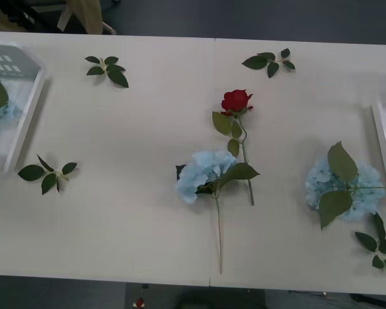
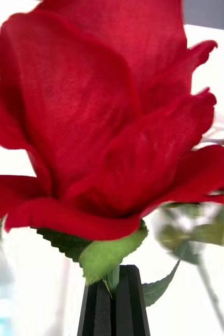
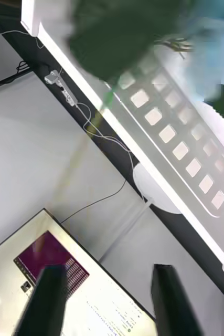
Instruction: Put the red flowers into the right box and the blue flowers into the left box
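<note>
The white table (image 1: 148,212) is carrying both containers: the left box (image 1: 26,119), holding a blue cluster with a dark leaf, and the right box (image 1: 384,145), showing just its rim. Blue flowers (image 1: 202,174) are lying mid-table beside a red rose (image 1: 236,101); another blue cluster (image 1: 344,187) is sitting near the right box. The right gripper (image 2: 113,302) is pinching a rose (image 2: 106,121) by its stem, bloom directly above its black fingers. The left gripper (image 3: 109,299) is hanging spread apart, the left box beyond its fingertips, a screen (image 3: 54,273) beneath
</note>
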Controlling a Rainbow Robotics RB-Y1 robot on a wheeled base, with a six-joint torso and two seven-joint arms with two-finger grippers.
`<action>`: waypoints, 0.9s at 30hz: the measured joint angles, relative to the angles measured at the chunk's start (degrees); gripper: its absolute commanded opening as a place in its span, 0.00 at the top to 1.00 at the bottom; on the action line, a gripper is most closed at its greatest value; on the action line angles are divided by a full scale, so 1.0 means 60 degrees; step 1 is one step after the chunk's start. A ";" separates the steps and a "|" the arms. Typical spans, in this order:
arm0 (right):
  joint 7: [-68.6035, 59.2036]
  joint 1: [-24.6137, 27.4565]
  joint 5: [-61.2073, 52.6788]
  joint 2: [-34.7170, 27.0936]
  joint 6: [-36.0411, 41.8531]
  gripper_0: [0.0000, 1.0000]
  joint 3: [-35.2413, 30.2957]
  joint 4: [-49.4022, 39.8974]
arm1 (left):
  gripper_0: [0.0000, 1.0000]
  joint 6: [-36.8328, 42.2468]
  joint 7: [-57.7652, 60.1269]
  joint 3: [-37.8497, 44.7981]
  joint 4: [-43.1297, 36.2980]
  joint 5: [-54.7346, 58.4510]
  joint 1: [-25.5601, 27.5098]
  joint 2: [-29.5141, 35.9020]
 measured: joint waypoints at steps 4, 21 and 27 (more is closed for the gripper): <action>0.0002 -0.0290 0.0000 -0.0608 -0.1019 1.00 0.0476 0.1156 | 0.14 0.0009 0.0000 0.0000 -0.0002 0.0144 0.0000 0.0000; 0.0005 -0.1910 0.1528 -0.1719 -0.2277 1.00 0.1727 0.5025 | 0.03 0.4017 0.0004 0.1867 -0.3761 0.5395 0.0000 -0.0243; 0.0004 -0.1910 0.1866 -0.1719 -0.2405 1.00 0.1731 0.5408 | 0.03 0.3979 0.1488 0.1913 -0.3778 0.6880 0.0000 -0.1601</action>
